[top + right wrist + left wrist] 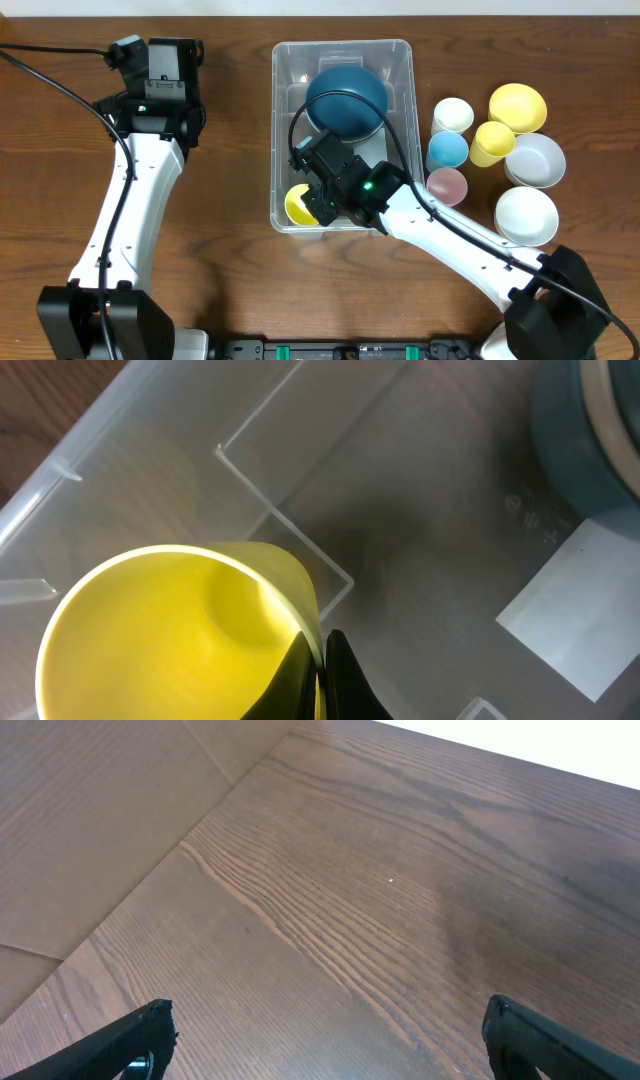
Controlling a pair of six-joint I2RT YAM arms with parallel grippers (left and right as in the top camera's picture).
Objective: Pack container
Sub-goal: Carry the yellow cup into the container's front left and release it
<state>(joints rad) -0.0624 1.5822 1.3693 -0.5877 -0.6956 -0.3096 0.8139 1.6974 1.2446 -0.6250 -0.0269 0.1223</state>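
The clear rectangular container (pixel 405 90) stands mid-table, with a big dark blue bowl (pixel 346 99) in its far half. Its moulded floor and white label (pixel 575 600) show in the right wrist view. My right gripper (pixel 318 200) is inside the container's near-left corner, shut on the rim of a yellow cup (pixel 297 205). The right wrist view shows the fingers (pixel 322 675) pinching the yellow cup's wall (pixel 170 630), with the blue bowl (pixel 590 435) at top right. My left gripper (pixel 325 1040) is open and empty over bare wood at the far left, away from the container.
To the right of the container stand a white cup (pixel 453 115), a blue cup (pixel 447 151), a pink cup (pixel 447 185), a yellow cup (pixel 491 143), a yellow bowl (pixel 518 106) and two white bowls (pixel 537 160) (pixel 526 215). The left arm (pixel 130 190) lies along the left side.
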